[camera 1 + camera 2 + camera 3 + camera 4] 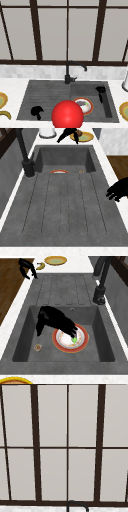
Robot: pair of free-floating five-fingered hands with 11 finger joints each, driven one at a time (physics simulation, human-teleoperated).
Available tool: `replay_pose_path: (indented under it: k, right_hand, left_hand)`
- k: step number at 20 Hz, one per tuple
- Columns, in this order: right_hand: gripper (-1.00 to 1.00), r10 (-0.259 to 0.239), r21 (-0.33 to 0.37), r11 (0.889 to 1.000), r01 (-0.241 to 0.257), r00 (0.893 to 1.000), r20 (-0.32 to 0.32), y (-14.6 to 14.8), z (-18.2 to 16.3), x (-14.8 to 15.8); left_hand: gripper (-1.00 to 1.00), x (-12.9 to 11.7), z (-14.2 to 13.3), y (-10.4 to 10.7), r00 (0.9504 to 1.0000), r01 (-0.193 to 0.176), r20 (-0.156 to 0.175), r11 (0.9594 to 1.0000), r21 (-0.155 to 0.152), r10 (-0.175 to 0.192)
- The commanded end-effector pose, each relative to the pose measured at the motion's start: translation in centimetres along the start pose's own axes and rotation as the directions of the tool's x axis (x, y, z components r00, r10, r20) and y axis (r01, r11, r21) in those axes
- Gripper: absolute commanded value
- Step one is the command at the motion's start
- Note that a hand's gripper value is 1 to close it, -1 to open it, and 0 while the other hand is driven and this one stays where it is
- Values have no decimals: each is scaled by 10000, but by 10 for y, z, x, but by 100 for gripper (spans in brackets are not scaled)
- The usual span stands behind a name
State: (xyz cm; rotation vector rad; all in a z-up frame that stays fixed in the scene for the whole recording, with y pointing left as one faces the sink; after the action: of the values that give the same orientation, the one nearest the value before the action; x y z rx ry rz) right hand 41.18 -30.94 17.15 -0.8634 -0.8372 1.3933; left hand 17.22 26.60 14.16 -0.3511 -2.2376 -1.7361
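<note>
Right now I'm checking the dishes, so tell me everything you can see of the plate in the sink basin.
The plate is round, with an orange-red rim, a white patterned middle and a small green patch. It lies flat on the basin floor, right of centre. The right hand hovers above the basin, clear of the plate. In the front view a red ball hides part of it.

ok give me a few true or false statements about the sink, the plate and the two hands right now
1. The right hand reaches down into the sink basin, fingers on the orange-rimmed plate. False: it hovers above the basin, clear of the plate.
2. The plate lies on the ridged draining board. False: it lies flat on the basin floor.
3. The left hand hovers by the front edge of the draining board. True.
4. The left hand holds the banana. False: the banana lies on the counter, apart from that hand.
5. The black faucet stands behind the sink, spout toward the basin side. True.
</note>
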Motion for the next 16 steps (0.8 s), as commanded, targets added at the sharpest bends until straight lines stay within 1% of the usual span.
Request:
replay_pose_path:
  k: [1, 3, 6, 10, 12, 15, 16]
  right_hand:
    - [-100, -478, 691, 9965, 467, 9987, 152, -11, 13, -8]
    - [-100, -512, 784, 9956, 511, 9987, -5, -20, 23, -16]
    - [-100, -659, 1202, 9906, 652, 9978, 14, -25, 39, -24]
    - [-100, -834, 1572, 9841, 821, 9965, 17, -32, 59, -37]
    - [-100, -805, 1382, 9874, 773, 9966, 176, -30, 70, -49]
    - [-100, -880, 1260, 9881, 878, 9961, -38, -32, 75, -60]
    - [-100, -849, 1198, 9892, 841, 9964, 18, -30, 78, -66]
  left_hand:
    - [0, 0, 0, 0, 10000, 0, 0, 10000, 0, 0]
    - [0, 0, 0, 0, 10000, 0, 0, 10000, 0, 0]
    - [0, 0, 0, 0, 10000, 0, 0, 10000, 0, 0]
    - [0, 0, 0, 0, 10000, 0, 0, 10000, 0, 0]
    - [0, 0, 0, 0, 10000, 0, 0, 10000, 0, 0]
    - [0, 0, 0, 0, 10000, 0, 0, 10000, 0, 0]
    - [0, 0, 0, 0, 10000, 0, 0, 10000, 0, 0]
